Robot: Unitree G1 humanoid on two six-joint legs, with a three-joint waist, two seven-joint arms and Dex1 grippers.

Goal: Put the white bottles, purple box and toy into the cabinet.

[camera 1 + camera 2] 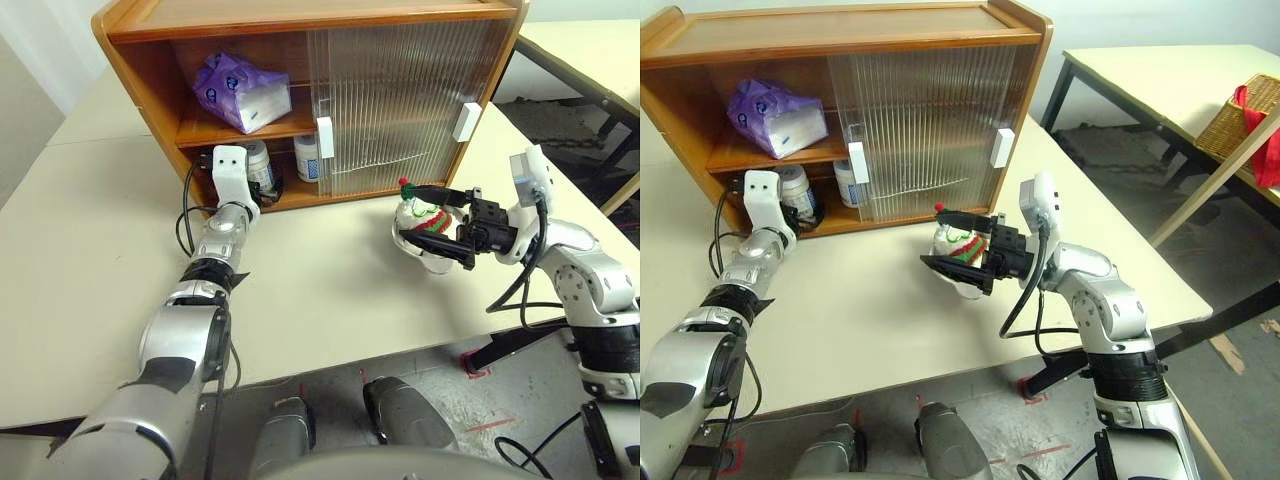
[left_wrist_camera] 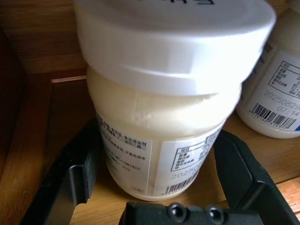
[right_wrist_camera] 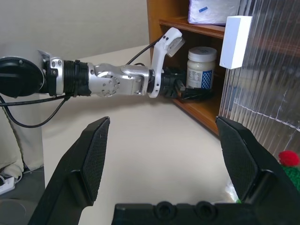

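While the left gripper (image 2: 159, 168) is sitting spread around a white bottle (image 2: 164, 103) between its fingers, the right gripper (image 3: 171, 154) is hanging wide open, holding nothing.

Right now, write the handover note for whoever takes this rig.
Left gripper: open, fingers either side of a white bottle on the cabinet's lower shelf; bottle stands on its own.
Right gripper: open, above the table, fingers beside the toy with nothing between them.
Done: purple box on the upper shelf; both bottles, the second beside the first, on the lower shelf.
Left: draw the left arm out, grasp the toy and put it in the cabinet.
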